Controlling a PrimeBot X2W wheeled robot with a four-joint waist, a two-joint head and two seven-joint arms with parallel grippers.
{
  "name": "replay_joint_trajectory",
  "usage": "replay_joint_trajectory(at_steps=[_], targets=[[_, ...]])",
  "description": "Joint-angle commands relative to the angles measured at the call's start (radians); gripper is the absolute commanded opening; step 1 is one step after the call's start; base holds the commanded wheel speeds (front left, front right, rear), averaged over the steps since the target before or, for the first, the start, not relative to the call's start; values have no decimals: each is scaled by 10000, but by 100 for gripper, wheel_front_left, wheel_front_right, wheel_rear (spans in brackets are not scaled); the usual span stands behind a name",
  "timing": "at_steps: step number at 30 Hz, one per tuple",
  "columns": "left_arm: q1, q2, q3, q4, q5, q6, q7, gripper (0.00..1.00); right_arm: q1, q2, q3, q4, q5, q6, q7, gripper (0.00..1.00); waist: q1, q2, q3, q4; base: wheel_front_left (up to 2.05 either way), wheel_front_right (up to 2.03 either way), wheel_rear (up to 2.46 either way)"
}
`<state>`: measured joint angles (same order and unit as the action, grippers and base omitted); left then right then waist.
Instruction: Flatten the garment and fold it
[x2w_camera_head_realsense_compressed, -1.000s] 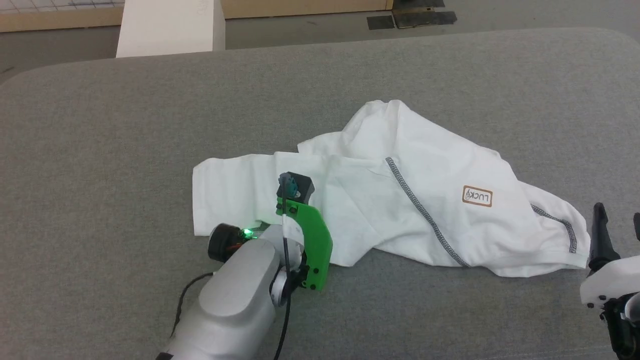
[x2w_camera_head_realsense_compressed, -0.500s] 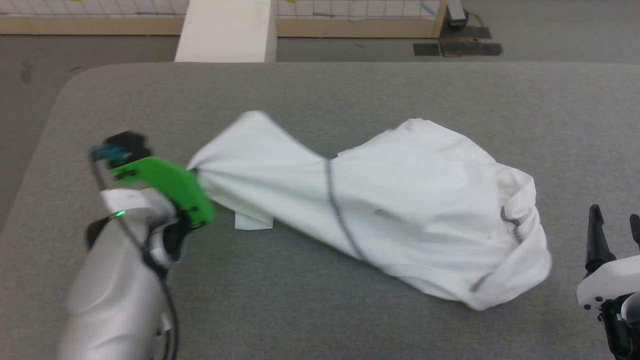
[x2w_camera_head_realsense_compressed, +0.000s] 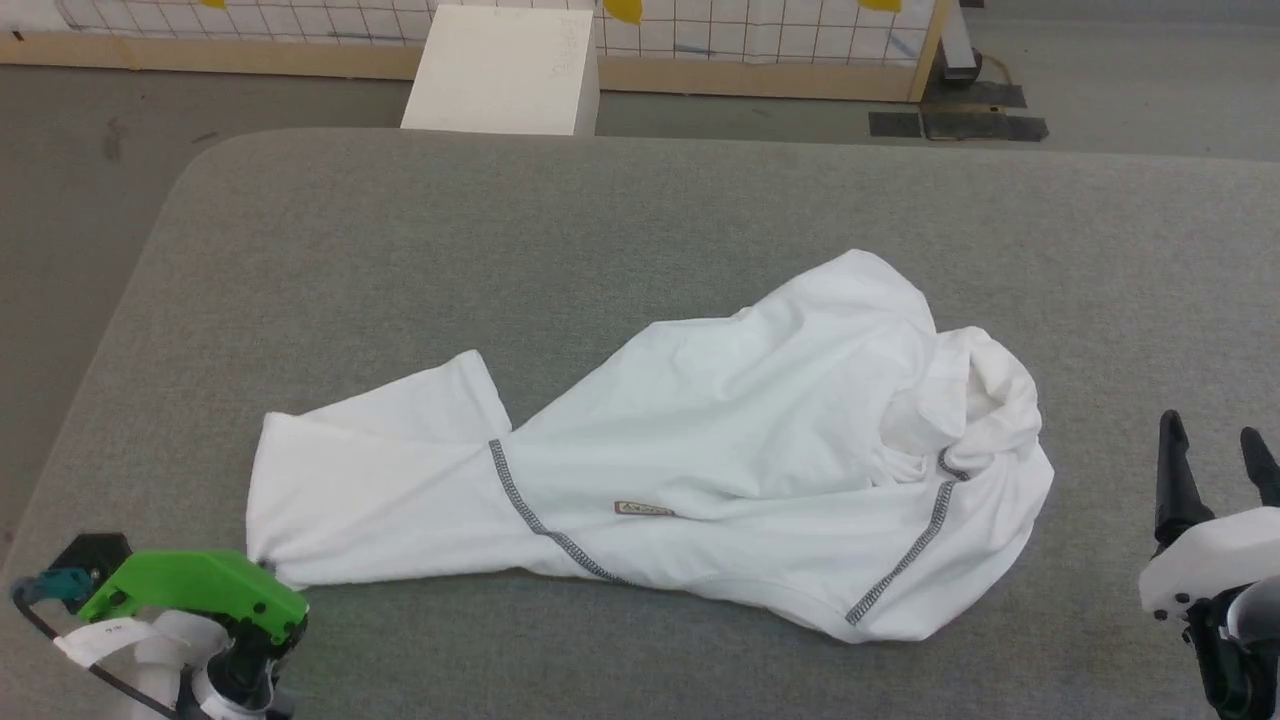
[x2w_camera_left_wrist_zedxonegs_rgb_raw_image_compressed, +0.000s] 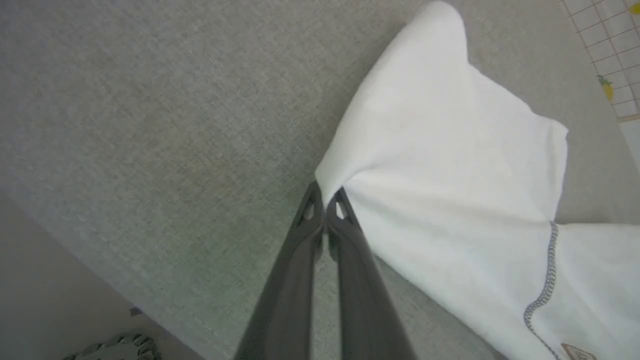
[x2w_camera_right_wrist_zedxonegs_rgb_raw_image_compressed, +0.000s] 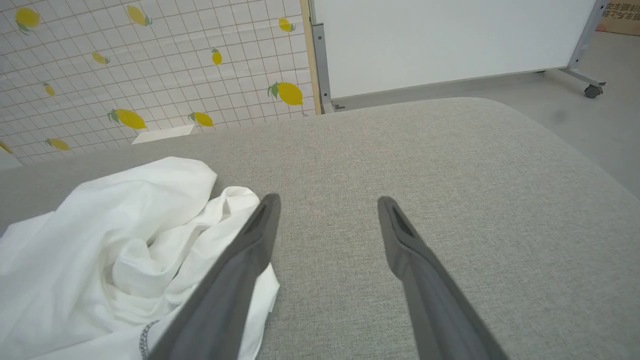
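Observation:
The white garment lies stretched across the middle of the grey table, bunched at its right end, with dark zigzag seams and the tan patch showing edge-on. In the left wrist view my left gripper is shut on a corner of the garment, low over the table near its left front corner. Its green wrist mount sits at the lower left of the head view. My right gripper stands open just right of the garment, its fingers beside the bunched fabric, holding nothing.
The table's rounded left edge is close to my left gripper, with floor beyond. A white box and a lemon-patterned tiled barrier stand past the far edge. A white panel on wheels is at the far right.
My left gripper has dragged the garment's corner left and towards the near edge, flipping and stretching it out. The head camera has shifted. The right gripper stays open but has moved a little left.

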<state>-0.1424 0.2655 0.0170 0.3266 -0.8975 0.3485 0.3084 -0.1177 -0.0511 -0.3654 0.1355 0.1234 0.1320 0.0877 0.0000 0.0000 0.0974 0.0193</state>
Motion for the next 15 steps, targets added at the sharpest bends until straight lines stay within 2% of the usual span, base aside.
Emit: replay_joint_trajectory(at_steps=[1, 5, 7, 9, 11, 12, 15], targets=[[15, -57, 74, -316, -88, -200, -173, 100, 29, 9, 37, 44, -33, -13, 0, 100, 0, 0, -44, 44, 0, 0, 0], [-5, 114, 240, -1410, 240, -958, -1414, 100, -27, 9, 195, -41, 41, -13, 115, 100, 0, 0, -103, 131, 0, 0, 0], [39, 354, 192, -1796, 705, -1365, -2202, 100, -144, 9, 322, -117, 25, -13, 237, 100, 0, 0, -111, 166, 0, 0, 0], [131, 545, 79, -2253, 1469, -1596, -3322, 100, -382, 9, 545, -212, 29, -13, 493, 100, 0, 0, -89, 213, 0, 0, 0], [239, 719, -150, -2523, 2266, -1796, -4343, 100, -673, 9, 887, -241, 28, -13, 943, 100, 0, 0, -27, 267, 0, 0, 0], [288, 718, -369, -2649, 2534, -2064, -4806, 100, -870, 9, 1120, -225, 88, -13, 1295, 100, 0, 0, 19, 298, 0, 0, 0], [404, 716, -808, -2766, 3332, -2366, -5432, 100, -1544, -51, 1827, -159, 138, -13, 2240, 100, 0, 0, 193, 374, 0, 0, 0]])
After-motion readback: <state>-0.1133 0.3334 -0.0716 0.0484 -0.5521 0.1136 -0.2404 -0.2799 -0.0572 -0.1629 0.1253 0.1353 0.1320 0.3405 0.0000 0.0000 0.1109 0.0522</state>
